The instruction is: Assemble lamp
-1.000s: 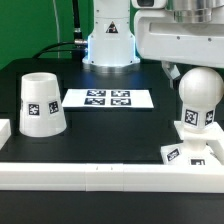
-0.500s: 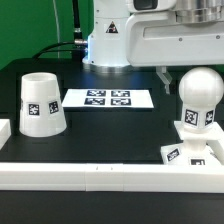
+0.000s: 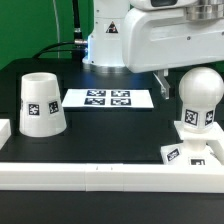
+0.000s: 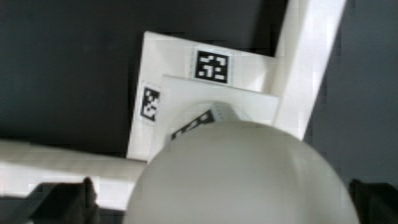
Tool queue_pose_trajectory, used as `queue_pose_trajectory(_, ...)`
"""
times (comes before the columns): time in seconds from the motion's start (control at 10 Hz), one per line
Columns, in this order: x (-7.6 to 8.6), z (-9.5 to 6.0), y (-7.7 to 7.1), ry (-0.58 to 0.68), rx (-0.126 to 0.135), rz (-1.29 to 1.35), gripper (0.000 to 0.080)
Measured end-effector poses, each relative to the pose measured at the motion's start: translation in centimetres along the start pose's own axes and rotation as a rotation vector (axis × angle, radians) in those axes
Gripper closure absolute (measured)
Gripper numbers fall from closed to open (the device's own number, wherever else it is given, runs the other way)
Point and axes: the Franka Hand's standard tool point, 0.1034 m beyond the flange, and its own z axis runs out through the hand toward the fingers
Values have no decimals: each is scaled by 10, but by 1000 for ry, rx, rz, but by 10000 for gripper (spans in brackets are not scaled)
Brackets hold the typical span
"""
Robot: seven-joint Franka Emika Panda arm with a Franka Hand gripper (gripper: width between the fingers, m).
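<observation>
Nearest: the front rail [image 3: 90, 172], with the base [image 3: 178, 153] flat just behind it at the exterior view's right. The bulb [image 3: 200, 98] stands upright on the base, stem down, round head up. Can't tell from here whether it's fully seated.

Gripper [image 4: 217, 205] is around the bulb head. In the wrist view the dark fingertips [image 4: 59, 197] sit out at either side of the dome, so the jaws look wide and hold nothing, with no contact visible.

The shade [image 3: 40, 103] is mouth-down at the exterior view's left, well apart from the base and untouched. The marker board [image 3: 107, 98] is further back, the arm body behind that.

My read: this is the bulb step, lining up for a grasp on the head. Next move needs a close centred on the dome, then a twist to seat it. Off-centre risks tipping the bulb. The shade comes after.
</observation>
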Motion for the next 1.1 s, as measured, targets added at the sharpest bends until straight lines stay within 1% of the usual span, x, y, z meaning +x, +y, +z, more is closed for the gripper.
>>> queue_pose_trajectory(0.1, 1, -1, -4, 1, -10, -50, 100)
queue_pose_trajectory(0.4, 0, 0, 0, -3, -11, -261, 100)
queue_pose_trajectory(0.6, 0, 0, 1, -6, -17, -412, 100)
queue_pose_trajectory(0.7, 1, 0, 0, -9, -42, -560, 100)
queue_pose_trajectory(0.8, 3, 0, -3, -7, -58, -675, 100)
queue_pose_trajectory(0.9, 4, 0, -4, -6, -65, -732, 100)
queue_pose_trajectory(1.1, 5, 0, -4, -19, -78, -928, 100)
